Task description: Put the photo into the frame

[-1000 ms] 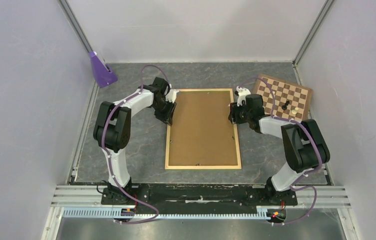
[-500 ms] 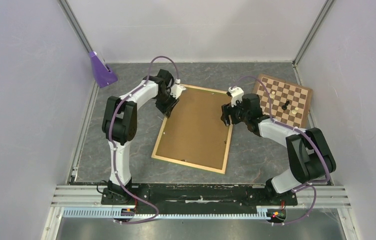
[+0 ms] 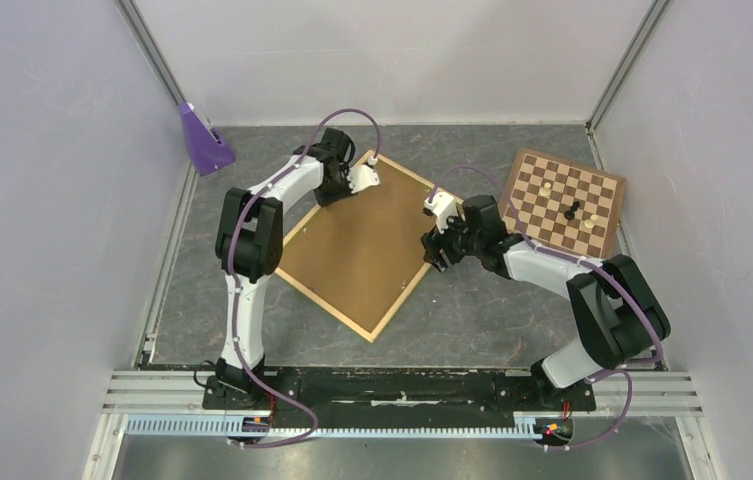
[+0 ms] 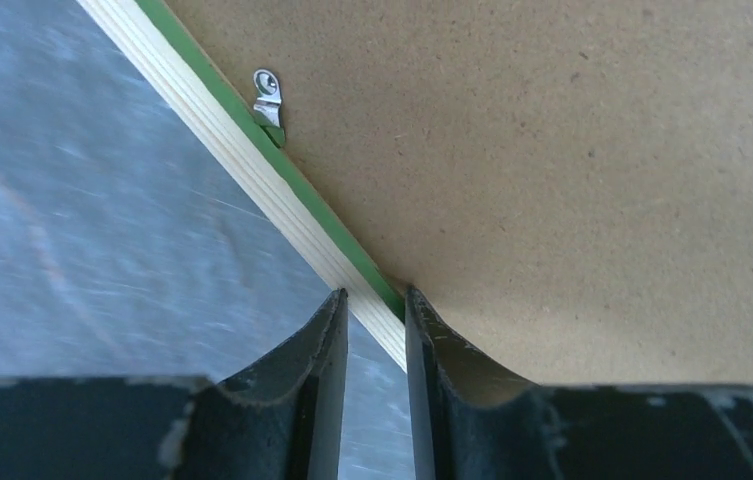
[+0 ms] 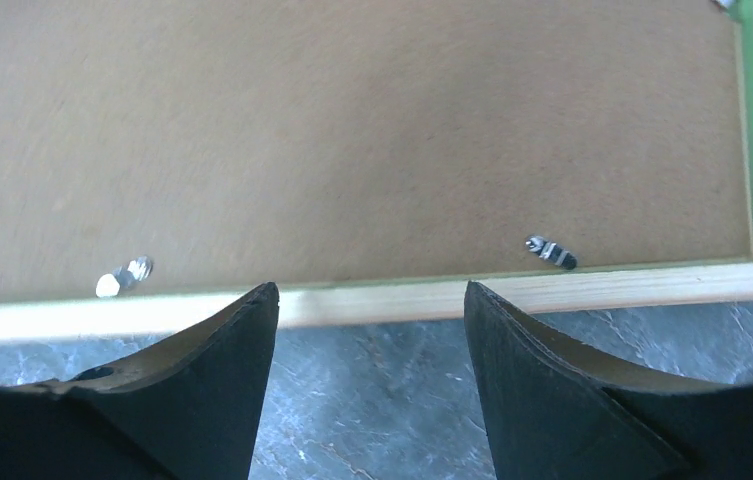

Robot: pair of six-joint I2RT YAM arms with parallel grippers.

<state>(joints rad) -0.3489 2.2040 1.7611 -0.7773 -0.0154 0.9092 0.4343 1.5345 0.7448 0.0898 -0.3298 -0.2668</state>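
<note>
left claw [image 4: 377,297] pinching the frame [image 4: 200,105] by its pale rail near the far corner, right claw [image 5: 372,290] hanging wide open at the opposite rail, frame lying back-up and skewed across the table's [image 3: 472,320] middle, brown panel [image 3: 357,250] filling it

I am counting one frame [image 4: 282,200], one hardboard panel [image 3: 357,250] lying inside it, one chessboard [image 3: 597,195] at the table's [image 3: 472,320] far right corner bearing three chess pieces [image 3: 573,210], and one purple wedge [image 3: 202,140] at the far left corner.
</note>
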